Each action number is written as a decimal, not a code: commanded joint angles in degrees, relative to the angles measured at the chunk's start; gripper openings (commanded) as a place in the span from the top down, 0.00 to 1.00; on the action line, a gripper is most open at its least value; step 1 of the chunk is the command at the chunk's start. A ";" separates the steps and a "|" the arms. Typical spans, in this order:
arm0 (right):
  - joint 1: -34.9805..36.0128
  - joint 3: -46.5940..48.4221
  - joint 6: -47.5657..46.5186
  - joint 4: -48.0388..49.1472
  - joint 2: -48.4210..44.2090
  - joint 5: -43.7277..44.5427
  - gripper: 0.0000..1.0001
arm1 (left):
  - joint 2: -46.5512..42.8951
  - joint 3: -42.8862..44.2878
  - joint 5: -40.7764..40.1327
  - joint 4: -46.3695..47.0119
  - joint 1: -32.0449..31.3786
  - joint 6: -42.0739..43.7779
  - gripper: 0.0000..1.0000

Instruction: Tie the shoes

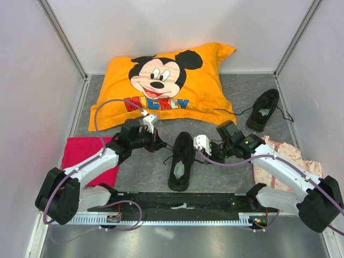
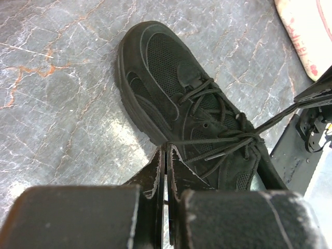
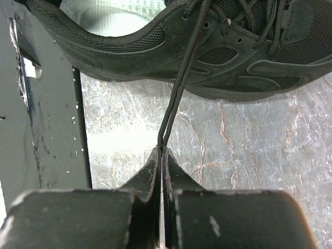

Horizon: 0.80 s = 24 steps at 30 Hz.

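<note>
My left claw (image 2: 167,150) is pinched shut on one lace (image 2: 207,140), just to the left of the middle shoe (image 1: 181,161). My right claw (image 3: 162,153) is pinched shut on the other lace (image 3: 179,88), just to the right of that same shoe. I hold one lace on each side on purpose. When two claws pull away from each other, the place where the laces cross (image 2: 244,136) on top of the shoe gets squeezed tight.

Both laces run in straight, tight lines from the shoe out to my claws, so I think I am in the middle of pulling a knot snug. It is not the first knot but a later one. I see a bow loop in each claw.

The shoe stands flat on its sole on the grey surface (image 1: 140,174), right between my two claws, with its heel toward me. That spot is good because both arms can reach it (neither has to stretch much).

The second shoe (image 1: 263,110) lies well off to the right of the middle shoe and farther from me. Its laces look loose. I guess it waits for its turn.

A big orange pillow (image 1: 166,80) lies beyond the middle shoe, out of my way.
</note>
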 commanded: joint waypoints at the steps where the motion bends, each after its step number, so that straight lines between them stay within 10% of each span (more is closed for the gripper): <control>1: -0.61 -0.87 -1.14 -2.26 -1.19 0.94 1.00 | 0.43 1.23 -3.73 1.16 1.20 3.78 0.98; 9: -0.61 0.62 1.04 -0.17 -0.49 -1.17 1.00 | -0.27 0.53 4.07 3.26 1.29 6.05 0.98; 15: -0.52 5.27 6.41 1.08 3.72 -5.12 0.99 | -5.18 0.97 7.08 1.52 1.29 13.08 0.55; 24: -0.61 11.07 8.08 -4.46 4.34 -6.79 0.30 | -13.79 4.48 17.85 -14.89 1.55 41.00 0.41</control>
